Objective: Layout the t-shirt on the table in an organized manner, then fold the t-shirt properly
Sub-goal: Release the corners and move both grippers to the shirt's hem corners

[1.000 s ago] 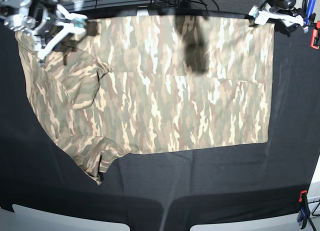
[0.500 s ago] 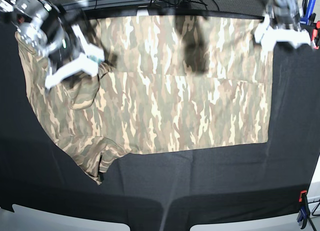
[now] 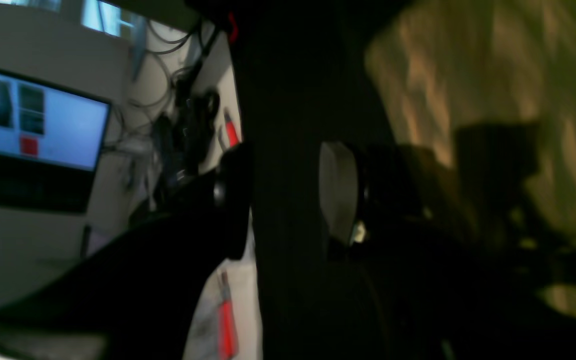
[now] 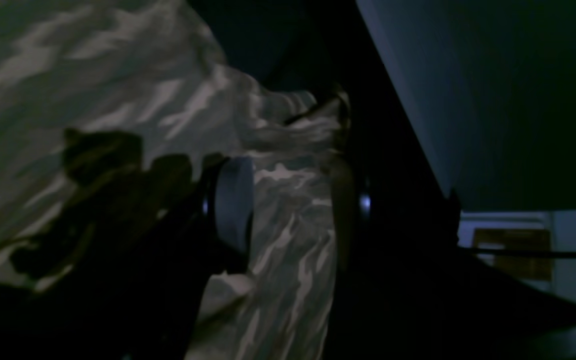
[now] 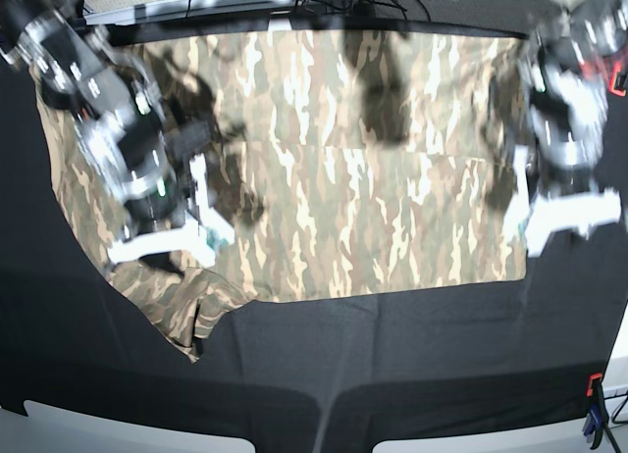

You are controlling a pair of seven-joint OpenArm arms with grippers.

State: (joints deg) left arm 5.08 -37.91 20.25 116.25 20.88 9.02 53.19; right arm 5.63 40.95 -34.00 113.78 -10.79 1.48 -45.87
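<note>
The camouflage t-shirt [image 5: 373,208] lies spread flat across the far half of the black table [image 5: 392,365], with one sleeve bunched at the front left [image 5: 191,311]. My right gripper [image 5: 162,242] hangs over the shirt's left part, just above that sleeve. In the right wrist view its jaws [image 4: 290,205] stand open, with rumpled shirt fabric [image 4: 288,165] lying between them. My left gripper [image 5: 574,218] is at the shirt's right edge. In the left wrist view it [image 3: 285,195] is open and empty over black cloth, with the shirt [image 3: 493,80] beside it.
A red and blue clamp [image 5: 594,414] sits at the front right table corner, and a red clamp [image 5: 618,75] at the far right edge. Cables lie behind the far edge. A lit monitor [image 3: 33,125] stands off the table in the left wrist view.
Both arms have swung from the shirt's far corners toward the front. The right gripper now hangs over the left sleeve area, and the left gripper is by the shirt's right edge.
</note>
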